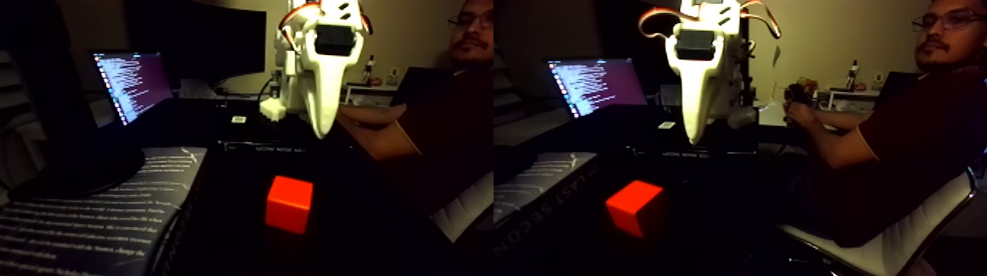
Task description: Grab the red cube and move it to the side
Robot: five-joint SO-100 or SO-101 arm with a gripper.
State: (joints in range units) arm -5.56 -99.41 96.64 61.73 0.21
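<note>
surface: dark table (235, 249) | on it: red cube (289, 204), open laptop (132, 84), printed sheet (95, 220)

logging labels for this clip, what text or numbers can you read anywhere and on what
"LAST SECON", cut off: edge of the dark printed box, right half of the fixed view.
White lines on that box's top: too blurred.
Open laptop's purple screen: text too small.
Small orange-red cube: none.

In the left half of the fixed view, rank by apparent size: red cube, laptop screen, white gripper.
1. white gripper, though it hangs near the camera, so it may look oversized.
2. laptop screen.
3. red cube.
</note>
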